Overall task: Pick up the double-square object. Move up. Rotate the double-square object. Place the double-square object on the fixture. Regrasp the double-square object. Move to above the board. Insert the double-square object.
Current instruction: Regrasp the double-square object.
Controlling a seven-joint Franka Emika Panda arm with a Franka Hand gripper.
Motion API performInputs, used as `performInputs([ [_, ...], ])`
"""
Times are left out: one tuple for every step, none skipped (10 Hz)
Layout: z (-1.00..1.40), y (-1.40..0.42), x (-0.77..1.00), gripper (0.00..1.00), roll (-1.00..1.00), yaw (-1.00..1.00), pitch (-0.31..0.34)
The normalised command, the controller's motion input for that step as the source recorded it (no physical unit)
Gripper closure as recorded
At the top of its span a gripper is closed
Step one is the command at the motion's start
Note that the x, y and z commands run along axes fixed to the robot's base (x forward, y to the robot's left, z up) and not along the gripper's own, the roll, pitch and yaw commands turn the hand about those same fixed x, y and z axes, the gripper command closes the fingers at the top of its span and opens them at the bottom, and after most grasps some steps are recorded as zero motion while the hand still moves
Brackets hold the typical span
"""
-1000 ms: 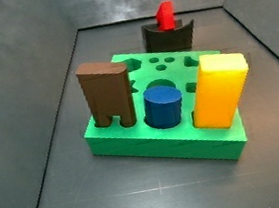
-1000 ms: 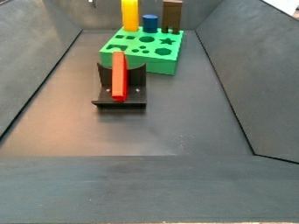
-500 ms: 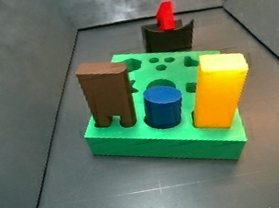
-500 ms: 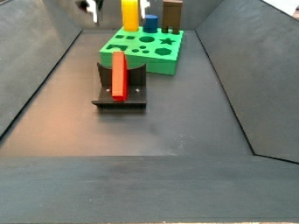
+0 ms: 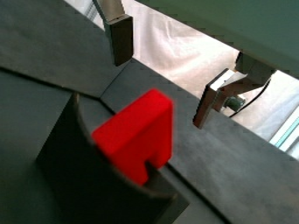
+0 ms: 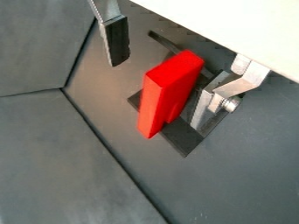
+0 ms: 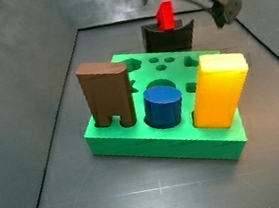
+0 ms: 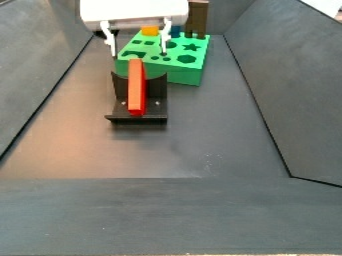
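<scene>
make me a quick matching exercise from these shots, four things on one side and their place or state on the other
Things:
1. double-square object
2. end effector
3. yellow block
4. fixture

States:
A. open, empty, fingers either side of the red piece
B. stands upright in the green board
C. sits on the floor in front of the board
D. rests upright on the fixture

Pairs: 1-D, 2-A, 3-B, 4-C

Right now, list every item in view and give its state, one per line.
Gripper: open, above the red piece, holding nothing.
Double-square object: upright on the fixture, untouched.
Fixture: on the floor, bearing the red piece.
Board: flat, several holes empty.
Yellow block, blue cylinder, brown block: upright in the board.
</scene>
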Motion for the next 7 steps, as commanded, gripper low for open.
performInputs([
  [-1.0, 0.03, 0.11, 0.0, 0.05, -0.02, -0.04],
  [-0.98, 0.02, 0.11, 0.0, 0.06, -0.02, -0.019],
  [-0.83, 0.01, 0.11, 0.0, 0.05, -0.01, -0.003],
  [-0.7, 0.01, 0.1, 0.0, 0.05, -0.01, 0.005],
  [-0.51, 0.0, 0.08, 0.0, 0.05, 0.01, 0.009],
  [-0.38, 0.0, 0.07, 0.0, 0.05, 0.02, 0.007],
  [-0.33, 0.0, 0.04, 0.0, 0.06, 0.0, 0.016],
])
